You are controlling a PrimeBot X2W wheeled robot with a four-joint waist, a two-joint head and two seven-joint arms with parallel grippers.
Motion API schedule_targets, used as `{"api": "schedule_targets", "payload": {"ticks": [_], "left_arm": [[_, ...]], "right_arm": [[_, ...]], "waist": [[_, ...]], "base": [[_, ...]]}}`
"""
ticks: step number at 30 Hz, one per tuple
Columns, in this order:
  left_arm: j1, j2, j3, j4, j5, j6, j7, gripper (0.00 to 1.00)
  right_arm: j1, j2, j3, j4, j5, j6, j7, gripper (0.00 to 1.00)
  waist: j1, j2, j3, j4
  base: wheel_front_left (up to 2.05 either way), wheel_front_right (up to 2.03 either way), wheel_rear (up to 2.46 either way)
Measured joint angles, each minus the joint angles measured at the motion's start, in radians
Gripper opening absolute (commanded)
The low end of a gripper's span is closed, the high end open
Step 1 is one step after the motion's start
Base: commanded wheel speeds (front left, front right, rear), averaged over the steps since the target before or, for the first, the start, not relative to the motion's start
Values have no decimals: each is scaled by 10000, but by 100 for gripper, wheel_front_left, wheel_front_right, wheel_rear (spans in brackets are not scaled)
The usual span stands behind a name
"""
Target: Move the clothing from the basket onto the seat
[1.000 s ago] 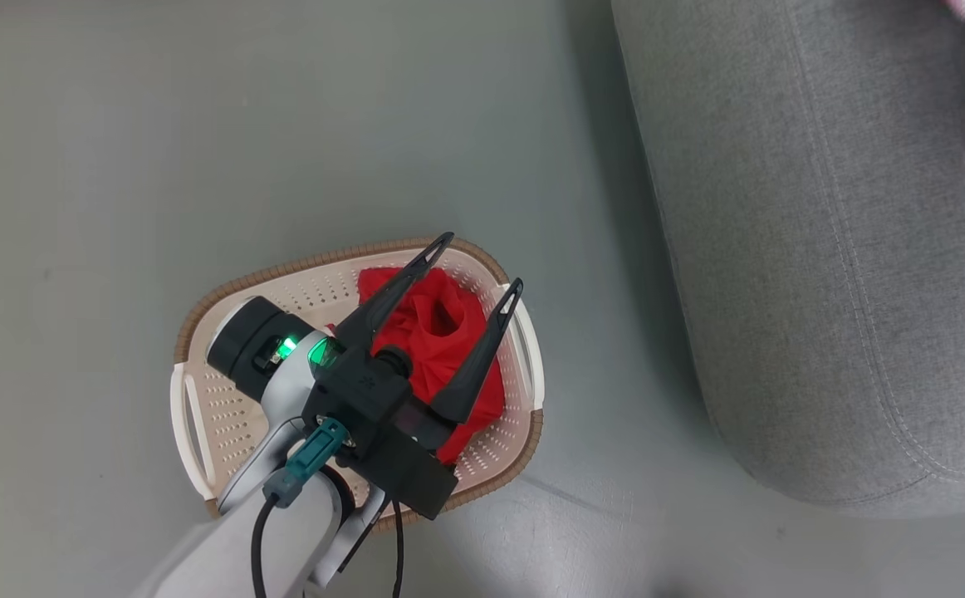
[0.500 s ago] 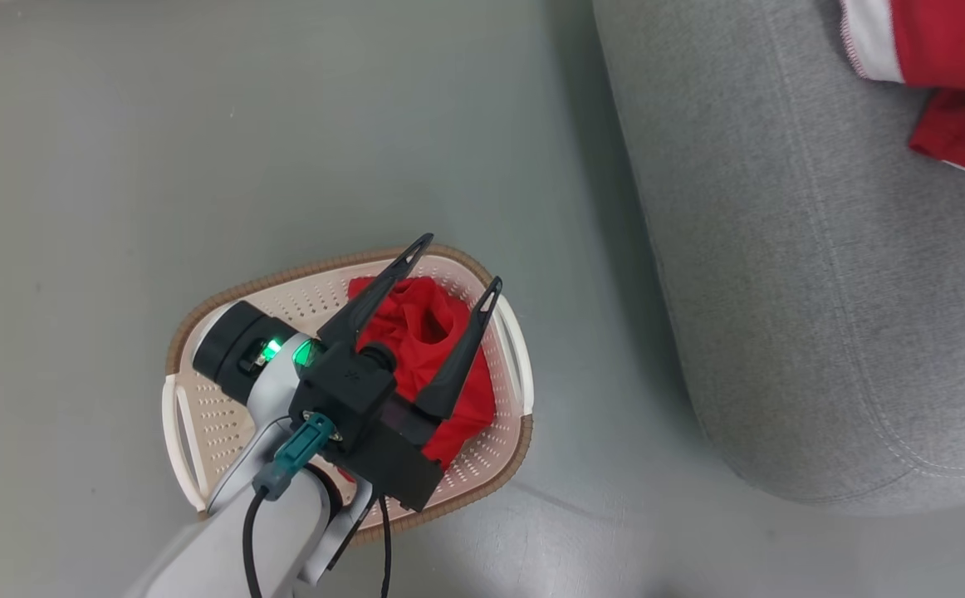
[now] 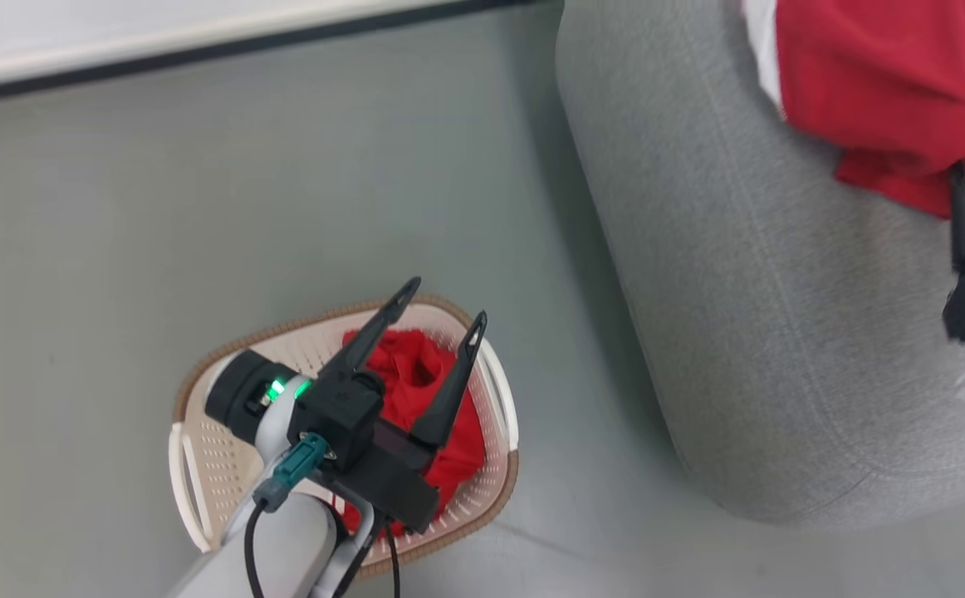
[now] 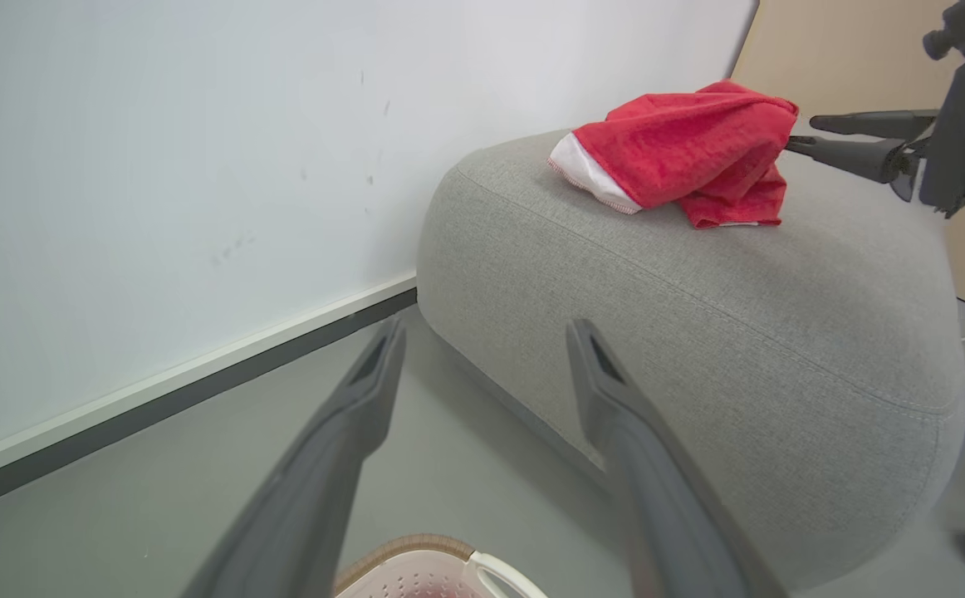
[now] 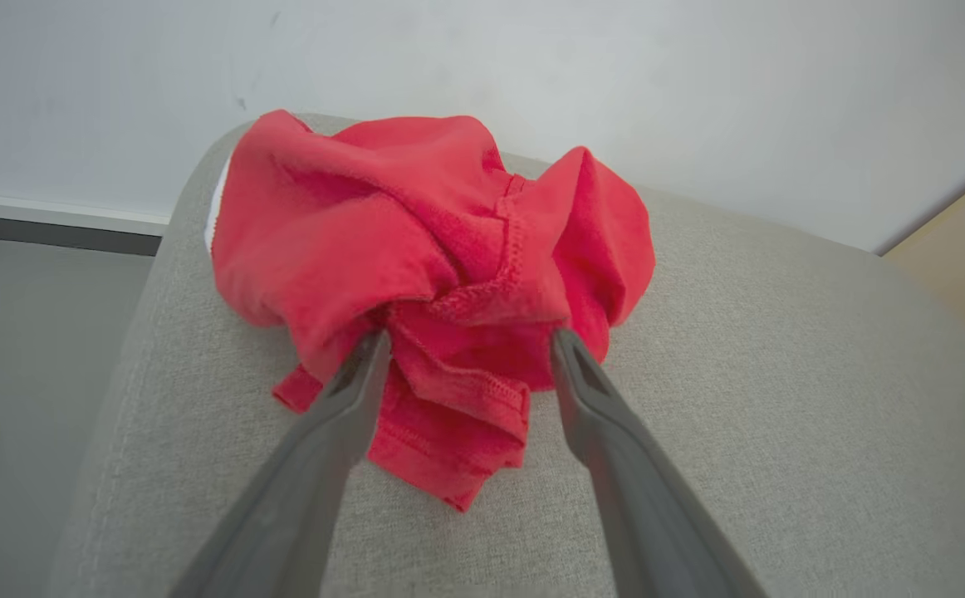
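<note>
The right gripper's (image 5: pixel 466 349) fingers (image 5: pixel 341 415) stand spread wide, their tips against the near folds of a crumpled red garment with a white panel (image 5: pixel 416 216) but not closed on it. This garment lies on top of the grey seat (image 5: pixel 781 374), near the edge that faces the white wall. The left wrist view shows the same garment (image 4: pixel 682 149) heaped on the seat (image 4: pixel 698 332), the right gripper (image 4: pixel 802 133) at its side.

The left gripper (image 3: pixel 445 303) hangs above the laundry basket (image 3: pixel 225 448), its two dark fingers apart and holding nothing. A second red garment (image 3: pixel 404 374) lies bunched in the basket, in the half toward the seat (image 3: pixel 740 291), below those fingers and apart from them. The basket stands on the grey floor (image 3: pixel 200 208) near the seat's rounded edge, not touching it.
</note>
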Motion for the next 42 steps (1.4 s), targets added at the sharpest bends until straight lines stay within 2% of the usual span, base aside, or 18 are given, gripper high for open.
{"api": "schedule_targets", "payload": {"ticks": [9,22,29,34,42], "left_arm": [[477,-391,134,623,-493,12,-313,100],[1471,-466,545,1413,-1026,75,-571,100],[2354,-430,573,1292,-1170,90,-660,100],[2687,-265,734,1030,-1170,169,-662,100],[2695,-244,1097,945,-1212,249,-690,100]], "right_arm": [[1858,42,-119,-1043,-31,-186,0,100],[3068,96,-205,-2596,-31,-359,0,100],[4384,-117,-345,-3156,-29,-629,0,100],[4718,-186,-372,-3726,-27,-717,0,100],[5141,-144,-407,-4644,-33,-922,-2,100]], "waist": [[-1,-1,-1081,135],[-2,-1,-2689,824],[-3,-2,-3506,1285],[-1,-1,-3783,1530],[1,-2,-3853,1410]], "base": [[0,0,0],[0,0,0],[0,0,0],[0,0,0],[0,0,0]]}}
